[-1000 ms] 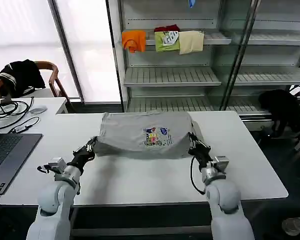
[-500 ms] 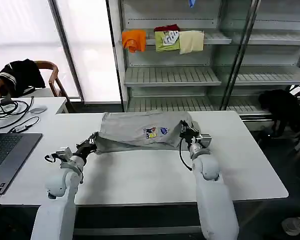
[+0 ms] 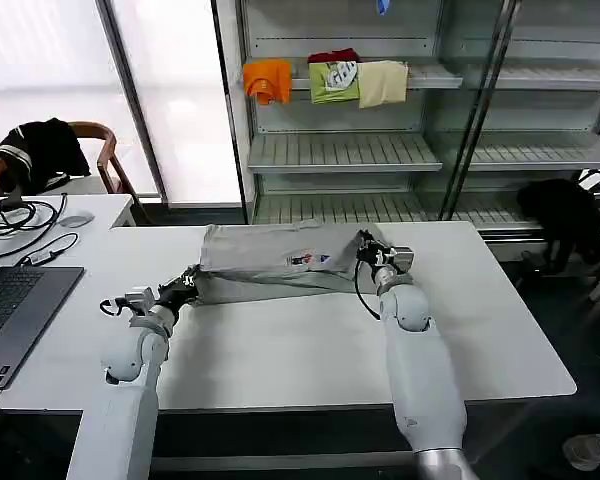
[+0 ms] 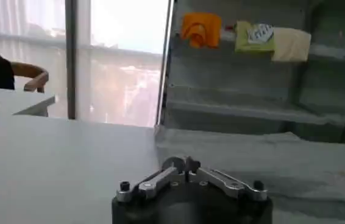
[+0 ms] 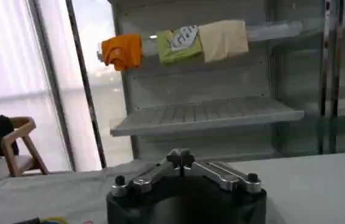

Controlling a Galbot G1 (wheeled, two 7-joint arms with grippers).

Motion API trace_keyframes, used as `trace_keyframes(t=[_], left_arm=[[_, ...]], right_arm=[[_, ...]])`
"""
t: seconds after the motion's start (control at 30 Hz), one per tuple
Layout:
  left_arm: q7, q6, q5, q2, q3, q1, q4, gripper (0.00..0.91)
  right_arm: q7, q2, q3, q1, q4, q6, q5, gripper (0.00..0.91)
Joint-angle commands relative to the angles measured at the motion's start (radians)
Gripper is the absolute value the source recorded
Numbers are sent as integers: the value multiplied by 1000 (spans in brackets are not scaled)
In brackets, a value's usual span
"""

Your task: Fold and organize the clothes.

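Grey shirt [image 3: 280, 262] on table [image 3: 310, 345], left gripper [image 3: 187, 283] and right gripper [image 3: 364, 243] clamping its edges

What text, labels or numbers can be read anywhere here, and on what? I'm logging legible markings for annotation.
None can be read.
Grey shirt on the table: small multicoloured chest print, too small and folded over to read.
Green garment on the shelf: white lettering-like print, too blurred to read.
Laptop keyboard: key legends too small.
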Motion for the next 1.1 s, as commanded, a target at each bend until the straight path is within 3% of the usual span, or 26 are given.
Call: trace_keyframes(t=[0.03, 0.27, 0.37, 0.4, 0.5, 0.73, 1.07, 1.1], left_arm=[[2, -13, 46, 5, 6, -7, 10, 907], [2, -13, 43, 10, 3, 14, -27, 907], [-3, -3, 58, 11, 4, 33, -46, 907], [-3, 18, 80, 12, 4, 41, -57, 907], [18, 83, 154, 20, 12, 71, -86, 907], [55, 138, 214, 21, 24, 103, -120, 907], [47, 139, 218, 13, 27, 111, -129, 907], [48, 138, 218, 13, 26, 113, -131, 806]], right_arm=[[20, 30, 1, 31, -34, 17, 0, 907], [53, 19, 5, 50, -5, 33, 41, 907], [36, -1, -6, -12, 90, -61, -10, 907], [14, -19, -17, -64, 139, -145, -49, 907], [27, -64, -45, -166, 265, -271, -31, 907], [12, -155, -11, -300, 383, -275, -10, 907], [25, -184, 30, -347, 381, -273, 10, 907], [25, -186, 33, -349, 379, -273, 11, 494]])
